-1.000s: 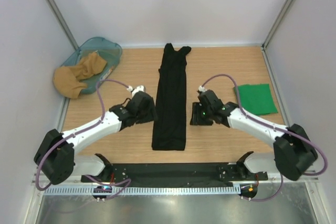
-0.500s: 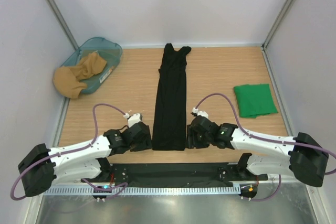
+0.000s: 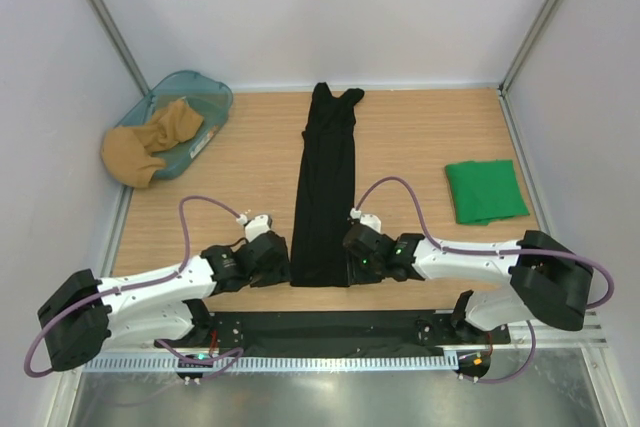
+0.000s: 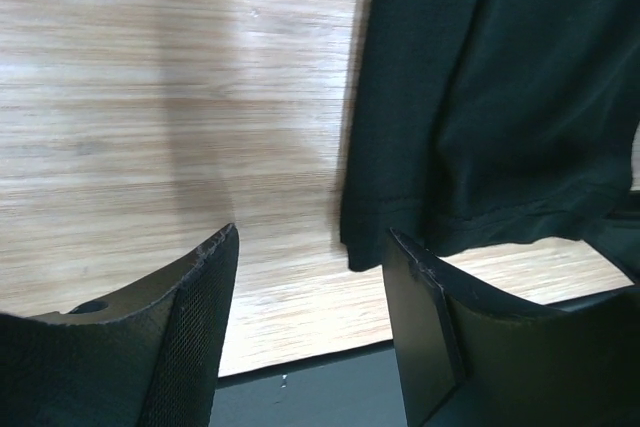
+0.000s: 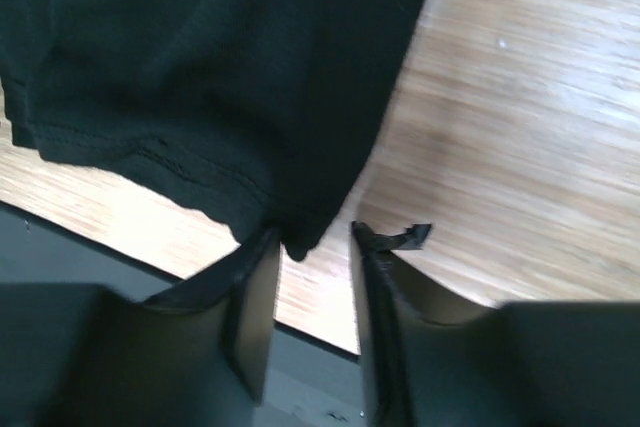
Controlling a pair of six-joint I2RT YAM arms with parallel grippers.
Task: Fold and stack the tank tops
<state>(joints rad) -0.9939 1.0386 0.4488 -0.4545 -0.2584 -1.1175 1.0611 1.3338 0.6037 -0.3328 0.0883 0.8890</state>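
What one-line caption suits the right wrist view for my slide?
Right gripper, jaws apart, straddles the hem corner of the long black fabric tank top on the light wooden table.

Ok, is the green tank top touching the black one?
Apart. The top external view shows bare wooden table between the black tank top, laid out long in the middle, and the folded green tank top at the right.
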